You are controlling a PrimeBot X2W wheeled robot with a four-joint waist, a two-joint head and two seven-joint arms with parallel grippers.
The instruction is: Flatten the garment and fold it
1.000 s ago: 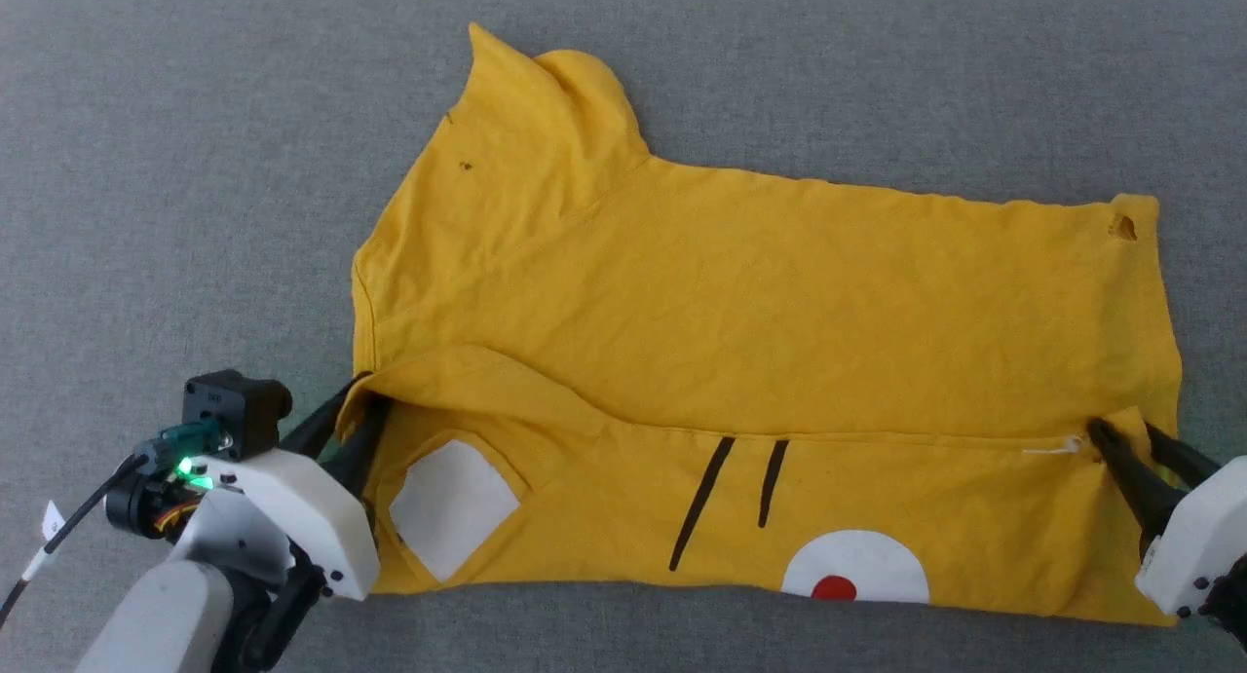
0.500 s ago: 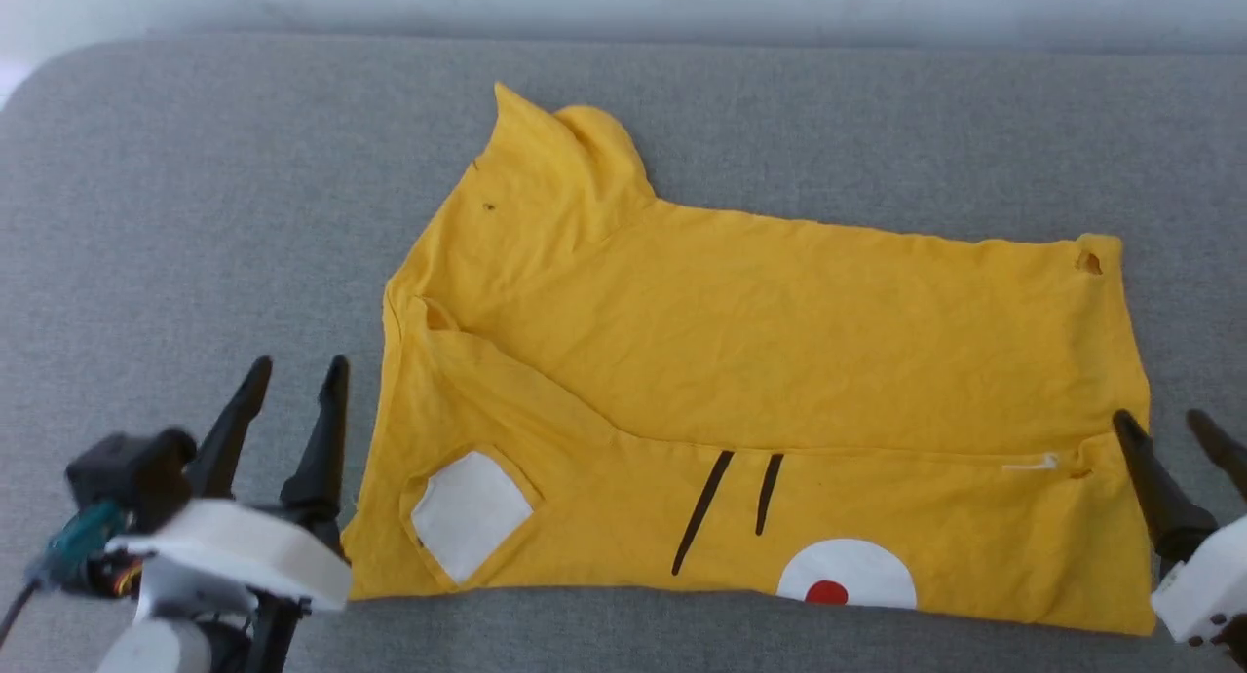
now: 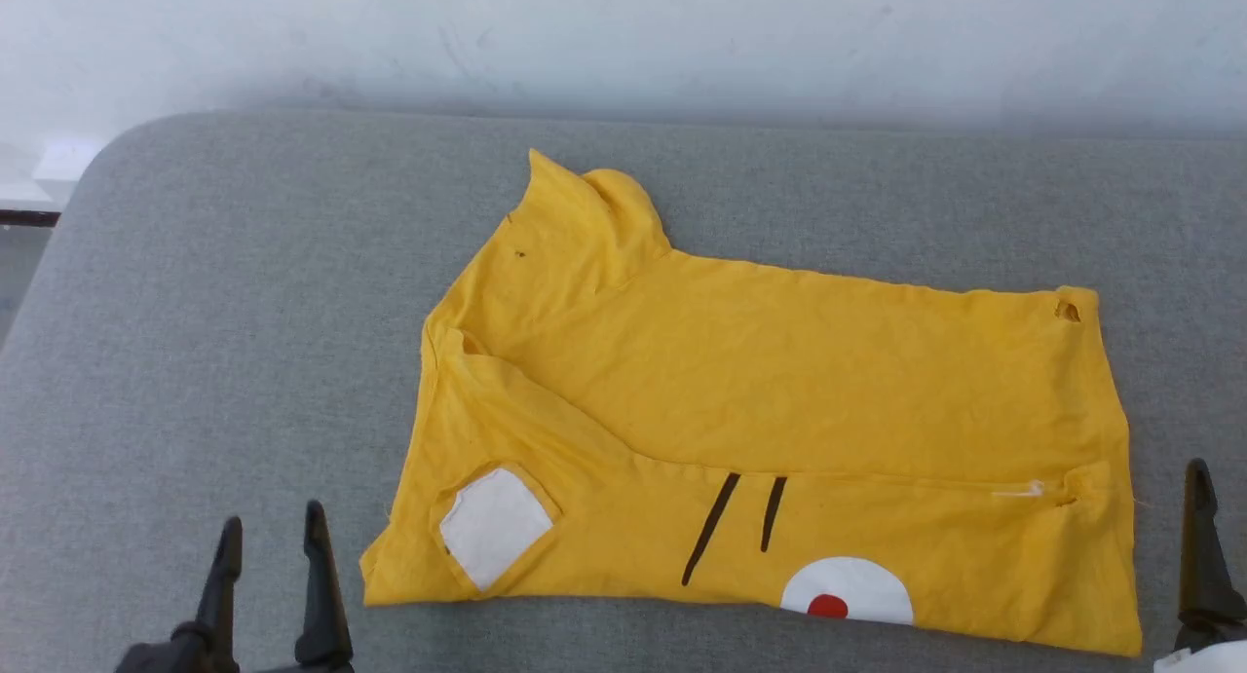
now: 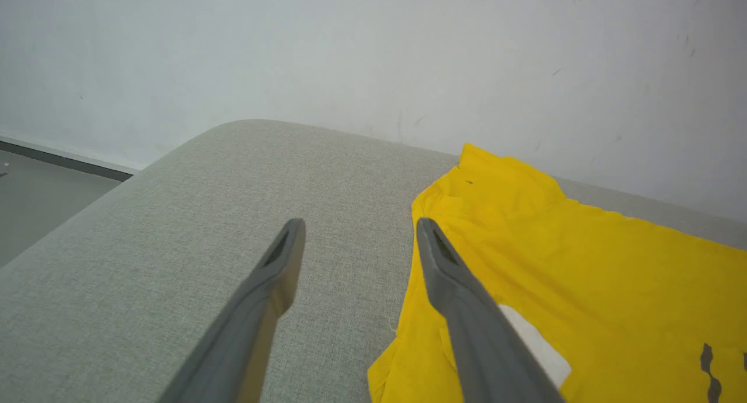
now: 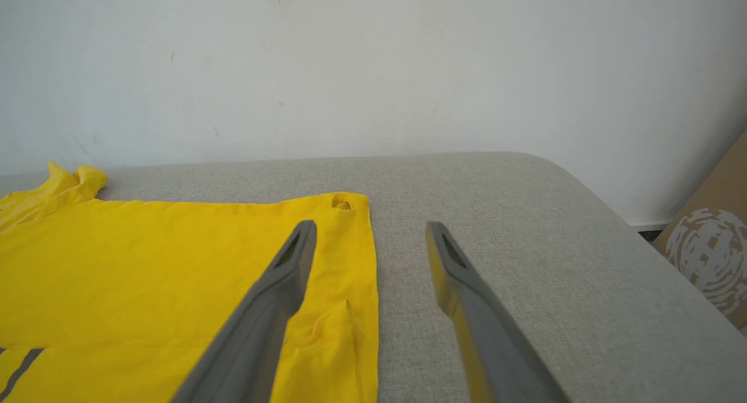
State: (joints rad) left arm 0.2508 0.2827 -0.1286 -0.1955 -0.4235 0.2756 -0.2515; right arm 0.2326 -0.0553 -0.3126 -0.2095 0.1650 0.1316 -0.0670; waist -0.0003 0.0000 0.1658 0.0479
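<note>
The yellow T-shirt [image 3: 779, 391] lies flat with 1 long fold seemingly done, more left; left gripper [image 3: 271, 522] and right gripper [image 5: 370, 227] hang splayed, empty, off its ends.

Head camera: high, tilted down over the grey pad [image 3: 244, 264], wall [image 3: 623, 30] at 12 o'clock. Left wrist camera: low, close behind the left gripper [image 4: 359, 223], facing the wall, garment [image 4: 583, 263] at 4 o'clock. Right wrist camera: same posture behind the right gripper [image 5: 370, 225], garment at 8 o'clock. All three views share garment, pad, wall.
</note>
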